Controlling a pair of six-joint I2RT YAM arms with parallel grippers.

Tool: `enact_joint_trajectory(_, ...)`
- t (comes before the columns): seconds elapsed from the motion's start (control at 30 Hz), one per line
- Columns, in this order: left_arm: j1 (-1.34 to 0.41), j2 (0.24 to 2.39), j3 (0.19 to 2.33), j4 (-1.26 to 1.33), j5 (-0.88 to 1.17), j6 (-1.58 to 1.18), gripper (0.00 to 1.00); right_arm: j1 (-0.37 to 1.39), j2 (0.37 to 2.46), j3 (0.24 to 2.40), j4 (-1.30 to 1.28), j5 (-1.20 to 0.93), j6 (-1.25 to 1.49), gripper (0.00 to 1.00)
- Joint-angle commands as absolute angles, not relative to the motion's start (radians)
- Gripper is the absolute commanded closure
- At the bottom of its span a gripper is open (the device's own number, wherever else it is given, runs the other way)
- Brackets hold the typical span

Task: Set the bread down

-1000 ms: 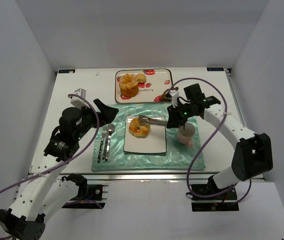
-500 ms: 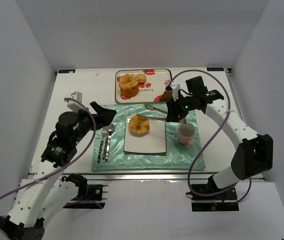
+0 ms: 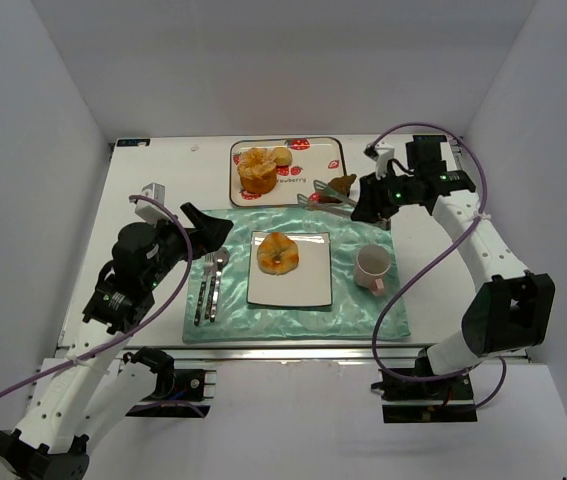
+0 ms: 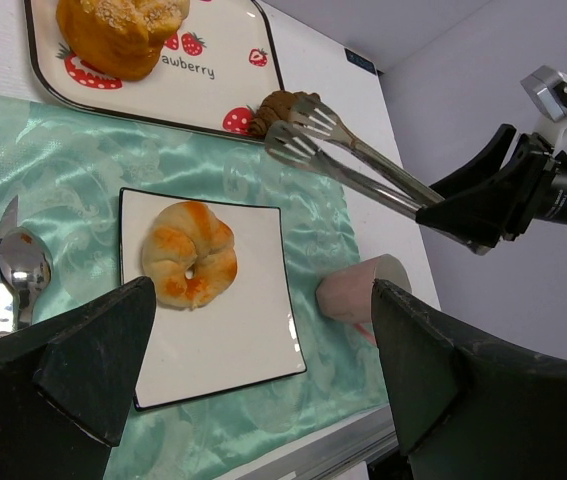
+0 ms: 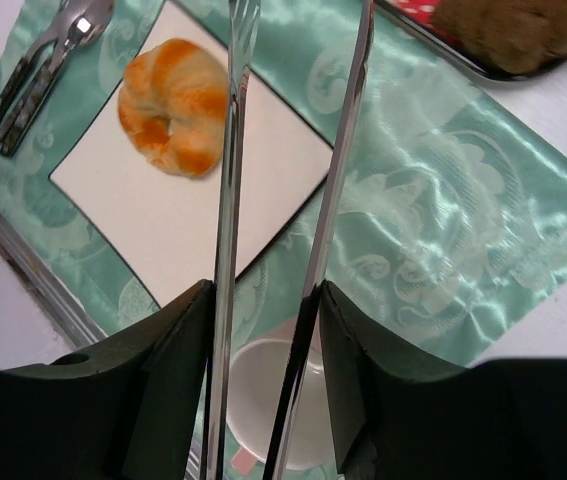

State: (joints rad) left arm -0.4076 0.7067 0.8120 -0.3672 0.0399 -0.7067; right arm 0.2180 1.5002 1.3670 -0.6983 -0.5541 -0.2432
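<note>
The bread [image 3: 279, 252], a golden croissant-like roll, lies on the white square plate [image 3: 293, 288] on the teal mat. It also shows in the left wrist view [image 4: 189, 266] and the right wrist view [image 5: 173, 120]. My right gripper [image 3: 370, 200] is part open, holding metal tongs [image 3: 321, 198], whose tips are apart and empty, above the mat's far edge beside a brown pastry [image 3: 343, 185]. In the right wrist view my right gripper [image 5: 263, 330] clamps the tongs [image 5: 228, 200]. My left gripper [image 3: 206, 224] is open and empty, left of the plate; the left wrist view shows the plate [image 4: 233, 345] beyond its fingers.
A strawberry-print tray [image 3: 308, 168] at the back holds a muffin [image 3: 256, 172] and a small bun [image 3: 281, 156]. A pink cup [image 3: 373, 267] stands right of the plate. A fork and spoon [image 3: 210, 285] lie left of it on the mat [image 3: 293, 322].
The right gripper lifted the tongs off the bread and pulled back to the far right; the bread stays on the plate. The left arm barely moved.
</note>
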Motion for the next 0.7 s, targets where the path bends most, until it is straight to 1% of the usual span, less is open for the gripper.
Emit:
enact_joint_trajectory(0.0, -0.405, 0.699, 0.816, -0.373, 0.035, -0.704, 0.02, 0.135, 1.526, 1.422, -0.634, -0.572, -0.151, 0.5)
enact_joint_trajectory(0.1, -0.405, 0.699, 0.815, -0.377, 0.035, -0.704, 0.02, 0.039, 1.563, 1.475, -0.617, -0.554, -0.089, 0.51)
enact_joint_trajectory(0.2, -0.403, 0.698, 0.811, -0.373, 0.035, -0.704, 0.02, -0.018, 1.581, 1.505, -0.598, -0.514, -0.048, 0.51)
enact_joint_trajectory(0.43, -0.405, 0.716, 0.805, -0.353, 0.043, -0.707, 0.02, -0.049, 1.658, 1.503, -0.563, -0.505, 0.02, 0.51)
enact_joint_trajectory(0.67, -0.405, 0.726, 0.827, -0.371, 0.038, -0.703, 0.02, -0.058, 1.753, 1.509, -0.514, -0.612, 0.112, 0.5)
